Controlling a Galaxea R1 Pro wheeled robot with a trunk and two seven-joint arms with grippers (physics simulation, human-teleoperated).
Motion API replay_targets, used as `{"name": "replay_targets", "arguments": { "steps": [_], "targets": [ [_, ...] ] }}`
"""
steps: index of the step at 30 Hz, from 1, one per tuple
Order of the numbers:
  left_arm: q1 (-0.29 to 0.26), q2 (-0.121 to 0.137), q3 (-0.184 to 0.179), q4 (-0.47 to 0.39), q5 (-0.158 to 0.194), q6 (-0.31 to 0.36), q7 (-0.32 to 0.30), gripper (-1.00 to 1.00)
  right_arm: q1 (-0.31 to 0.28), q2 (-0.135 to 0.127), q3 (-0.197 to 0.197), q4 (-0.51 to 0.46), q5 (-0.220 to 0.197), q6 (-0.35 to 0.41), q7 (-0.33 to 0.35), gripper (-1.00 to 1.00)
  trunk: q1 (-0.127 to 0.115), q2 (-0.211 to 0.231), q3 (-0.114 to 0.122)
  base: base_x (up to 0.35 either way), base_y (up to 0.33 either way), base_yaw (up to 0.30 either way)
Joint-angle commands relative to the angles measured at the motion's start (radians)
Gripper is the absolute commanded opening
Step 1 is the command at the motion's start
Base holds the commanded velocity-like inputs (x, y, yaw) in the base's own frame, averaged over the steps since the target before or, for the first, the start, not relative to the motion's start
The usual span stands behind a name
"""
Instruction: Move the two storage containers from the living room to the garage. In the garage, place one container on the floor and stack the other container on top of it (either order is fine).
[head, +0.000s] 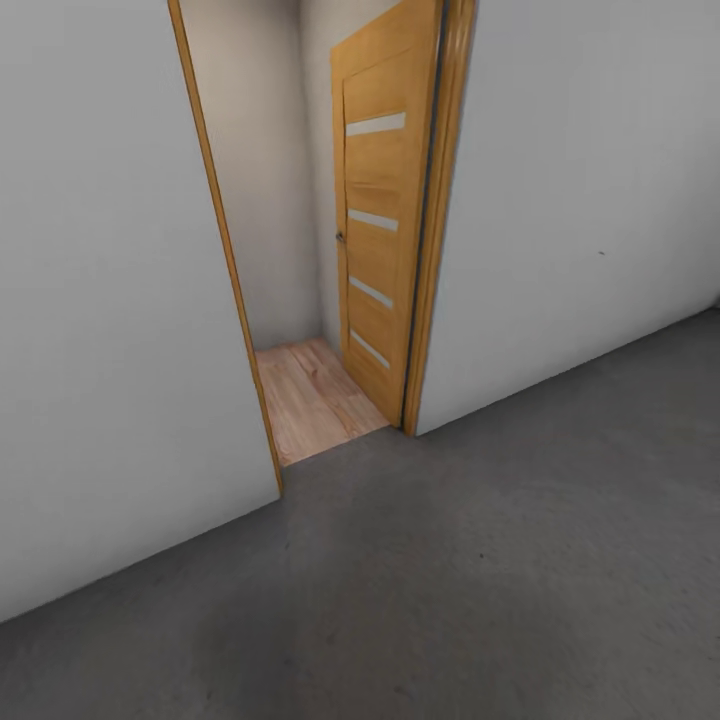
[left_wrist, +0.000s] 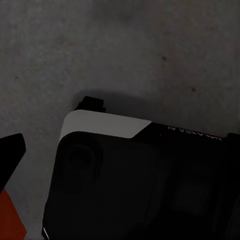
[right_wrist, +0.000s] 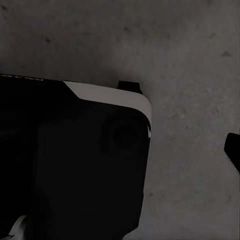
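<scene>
Where the dark grey speckled concrete floor (head: 520, 560) meets the plain white walls (head: 580, 200), an orange-brown wooden door (head: 378, 220) stands ajar, light wood planks (head: 310, 400) beyond it. Both wrist views look down over the robot's black-and-white base (left_wrist: 140, 180). A red-orange corner (left_wrist: 9, 220), perhaps a container, lies beside the base. Neither gripper's state can be told.
</scene>
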Motion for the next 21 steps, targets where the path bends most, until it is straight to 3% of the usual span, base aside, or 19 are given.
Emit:
{"name": "replay_targets", "arguments": {
  "steps": [1,21],
  "targets": [
    [-0.001,0.0,-0.004,0.0,0.006,0.001,0.002,1.0,-0.001,0.001,0.008,0.003,-0.009,-0.005,-0.001,1.0,0.001,-0.001,-0.001,0.275,0.0,0.0],
    [-0.001,0.0,-0.007,0.0,0.004,0.003,0.002,1.0,-0.001,0.0,0.008,0.003,-0.009,-0.015,-0.001,1.0,0.001,-0.001,-0.001,0.317,0.0,-0.003]
  ]
}}
